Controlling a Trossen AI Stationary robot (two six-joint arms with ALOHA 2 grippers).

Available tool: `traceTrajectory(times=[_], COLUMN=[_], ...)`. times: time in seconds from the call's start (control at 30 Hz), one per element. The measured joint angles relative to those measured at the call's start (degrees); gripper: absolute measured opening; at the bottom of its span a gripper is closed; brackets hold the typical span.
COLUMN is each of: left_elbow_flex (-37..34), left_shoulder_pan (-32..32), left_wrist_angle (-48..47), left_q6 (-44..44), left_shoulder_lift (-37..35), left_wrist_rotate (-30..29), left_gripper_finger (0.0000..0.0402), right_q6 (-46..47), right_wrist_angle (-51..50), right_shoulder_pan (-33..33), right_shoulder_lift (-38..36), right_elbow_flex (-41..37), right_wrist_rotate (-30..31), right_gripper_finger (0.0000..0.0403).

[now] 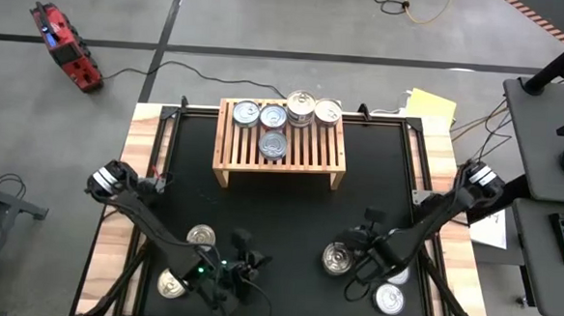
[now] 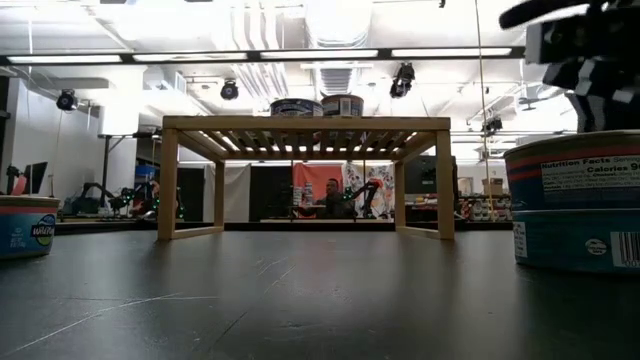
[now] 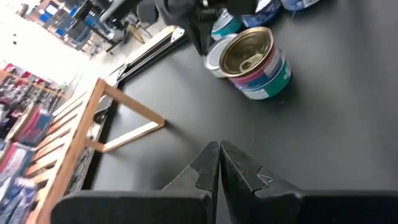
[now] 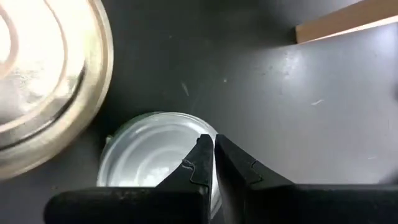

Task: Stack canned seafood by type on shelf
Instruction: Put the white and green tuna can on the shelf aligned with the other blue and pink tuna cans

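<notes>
The shelf (image 1: 281, 143) is a low rack of pale wood, its top made of narrow parallel slats on square legs, standing at the far middle of the black matte bench (image 1: 284, 216). On its slats sit five round tins (image 1: 273, 117) with ribbed, shiny metal lids: three silver ones toward the shelf's left and centre, one of these nearer the front edge, and two gold-toned ones at the far right corner. In front of the shelf to the right, two stacked tins with teal, pink and white labels, the upper one with a gold-tinted lid, stand beside the right gripper (image 1: 361, 269), whose fingers (image 4: 205, 163) are pressed together, holding nothing, just above a flat silver tin (image 4: 152, 158). More flat tins (image 1: 389, 299) lie close to that gripper. In front of the shelf to the left, the left gripper (image 1: 247, 265) has its dark fingers (image 3: 214, 163) together and empty, with two gold-lidded tins (image 1: 201, 235) beside its arm.
</notes>
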Motion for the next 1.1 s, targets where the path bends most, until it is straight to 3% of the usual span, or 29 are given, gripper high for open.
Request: traceTrajectory(times=[0.27, 0.53, 0.63, 0.8, 0.9, 1.1], left_elbow_flex=[0.0, -1.89, -6.17, -17.54, -23.56, -30.27], left_shoulder_pan=[-0.76, -0.87, -0.9, 0.18, 1.01, 1.2], left_wrist_angle=[-3.06, -3.06, 1.67, 20.87, 29.6, 34.54], left_q6=[-1.27, 1.7, 3.58, 9.83, 13.71, 18.45], left_shoulder_lift=[-1.4, -5.77, -9.65, -17.28, -21.0, -28.63], left_wrist_rotate=[-0.51, 5.39, 5.6, 9.06, 11.42, 11.21], left_gripper_finger=[0.0, 0.0, 0.0, 0.0, 0.0, 0.0], right_q6=[1.97, 8.28, 10.48, 16.65, 20.82, 26.86], right_wrist_angle=[1.07, 11.21, 12.46, 12.75, 12.76, 11.92], right_shoulder_pan=[-3.02, -7.89, -8.67, -9.85, -10.21, -11.05], right_shoulder_lift=[-14.71, -28.27, -29.38, -27.13, -25.11, -21.16], right_elbow_flex=[-4.93, -14.01, -15.4, -15.01, -14.68, -14.67], right_wrist_rotate=[-4.88, -11.61, -11.85, -12.22, -16.35, -22.65], right_gripper_finger=[0.0009, 0.0009, 0.0009, 0.0009, 0.0009, 0.0009])
